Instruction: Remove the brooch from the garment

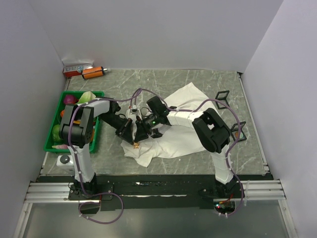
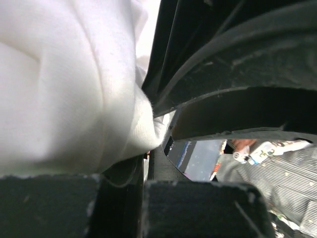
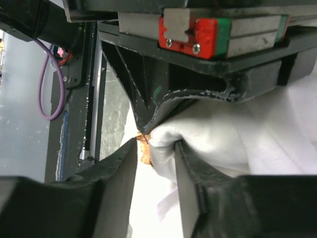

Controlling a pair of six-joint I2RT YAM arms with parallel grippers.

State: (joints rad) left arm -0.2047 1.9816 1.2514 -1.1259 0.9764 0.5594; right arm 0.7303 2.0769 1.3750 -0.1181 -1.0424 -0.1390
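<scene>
The white garment [image 1: 183, 134] lies crumpled in the middle of the table. The brooch [image 1: 135, 145], a tiny orange-gold trinket, sits at its near left corner. My left gripper [image 1: 127, 134] and right gripper [image 1: 142, 133] meet just above it. In the left wrist view the left gripper [image 2: 143, 173] is shut on a fold of the garment [image 2: 64, 89]. In the right wrist view the right gripper [image 3: 154, 146] has narrow jaws part open around the brooch [image 3: 145, 152] together with a small fold of garment [image 3: 237, 129]. The brooch touches the left finger [image 3: 116, 178].
A green basket [image 1: 52, 144] of fruit stands at the left edge. An orange-and-black cylinder [image 1: 93, 72] and a small box [image 1: 77, 68] lie at the back left. Two black frames [image 1: 223, 95] lie at the right, and a white round object [image 1: 63, 159] is near the left arm's base.
</scene>
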